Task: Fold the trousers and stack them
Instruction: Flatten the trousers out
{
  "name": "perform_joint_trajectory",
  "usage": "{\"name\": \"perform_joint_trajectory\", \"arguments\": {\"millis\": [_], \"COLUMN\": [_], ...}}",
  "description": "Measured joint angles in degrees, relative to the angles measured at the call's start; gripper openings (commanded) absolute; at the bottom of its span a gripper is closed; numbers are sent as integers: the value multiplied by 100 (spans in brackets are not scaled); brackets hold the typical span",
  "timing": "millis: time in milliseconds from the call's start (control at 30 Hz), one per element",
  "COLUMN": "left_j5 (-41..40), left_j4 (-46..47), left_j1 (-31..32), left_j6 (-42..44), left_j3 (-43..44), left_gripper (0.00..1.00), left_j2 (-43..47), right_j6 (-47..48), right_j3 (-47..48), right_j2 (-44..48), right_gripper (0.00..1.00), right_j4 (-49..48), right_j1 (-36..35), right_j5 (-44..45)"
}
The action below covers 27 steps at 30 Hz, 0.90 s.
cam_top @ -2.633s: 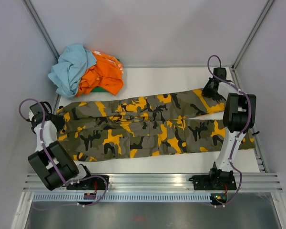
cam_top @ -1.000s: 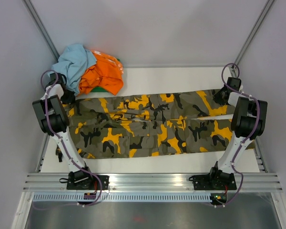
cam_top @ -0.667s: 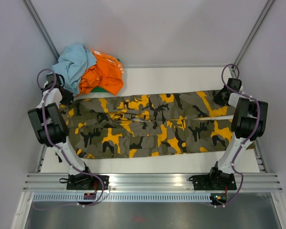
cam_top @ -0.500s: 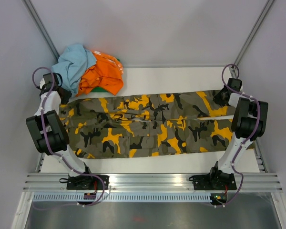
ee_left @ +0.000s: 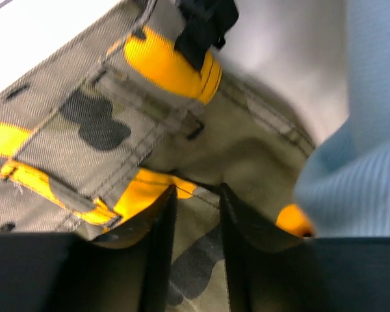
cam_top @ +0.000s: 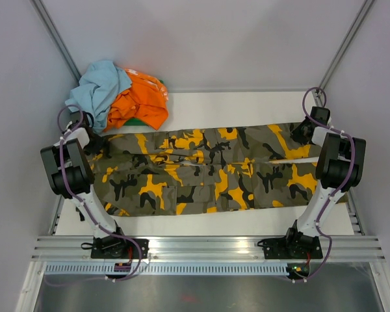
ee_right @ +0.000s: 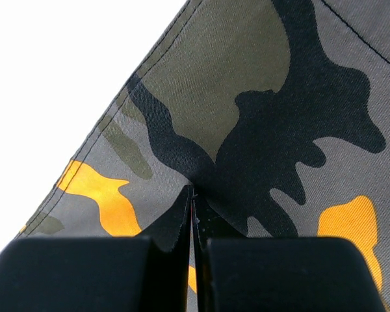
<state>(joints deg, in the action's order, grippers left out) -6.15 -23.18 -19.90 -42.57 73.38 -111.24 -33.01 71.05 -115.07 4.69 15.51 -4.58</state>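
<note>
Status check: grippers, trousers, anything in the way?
Right gripper shut on the trousers, far hem corner. Left gripper open at the waistband. Laid full length, unfolded. Blue garment crowding left side.

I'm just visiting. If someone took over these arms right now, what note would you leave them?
Left gripper: open, jaws a little apart over the waist end of the trousers.
Right gripper: shut, seemingly pinching the far leg's hem.
Trousers: spread flat across the table, legs side by side. Other clothes are heaped in the far left corner.
Done: laid out.
Left: every fold, then stacking.
</note>
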Motion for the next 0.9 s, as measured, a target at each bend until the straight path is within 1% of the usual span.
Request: {"name": "perform_joint_trajectory", "arguments": {"millis": [33, 233, 433, 533, 567, 600, 667, 700, 767, 800, 867, 900], "left_j5": [0, 37, -52, -175, -192, -199, -205, -208, -162, -105, 85, 188], "left_j4": [22, 11, -149, -232, -236, -219, -22, 33, 57, 35, -109, -155], "left_j1": [0, 24, 162, 225, 229, 232, 236, 243, 264, 280, 328, 356], "left_j6": [0, 4, 9, 9, 7, 9, 24, 74, 216, 315, 525, 590], "left_j3": [37, 656, 1314, 1440, 1438, 1414, 1204, 1045, 695, 501, 170, 24], "left_gripper": [35, 31, 31, 31, 32, 32, 32, 39, 49, 63, 79, 89], "left_j2": [-35, -514, -949, -1019, -1014, -994, -868, -752, -463, -240, 317, 675], "right_j6": [0, -24, -24, -22, -20, -15, 33, 76, 240, 341, 514, 592], "right_j3": [0, 0, 164, 372, 415, 428, 439, 442, 448, 448, 448, 446], "right_j2": [-2, -7, -142, -275, -291, -295, -284, -267, -181, -79, 173, 367], "right_gripper": [6, 7, 8, 9, 10, 14, 20, 28, 38, 48, 58, 66], "right_j4": [0, -2, -46, -2, 20, 35, 50, 72, 221, 400, 662, 798], "right_j1": [0, -2, -26, -39, -39, -44, -72, -90, -138, -168, -208, -227], "right_j5": [2, 57, 79, 94, 96, 101, 105, 118, 140, 140, 140, 131]}}
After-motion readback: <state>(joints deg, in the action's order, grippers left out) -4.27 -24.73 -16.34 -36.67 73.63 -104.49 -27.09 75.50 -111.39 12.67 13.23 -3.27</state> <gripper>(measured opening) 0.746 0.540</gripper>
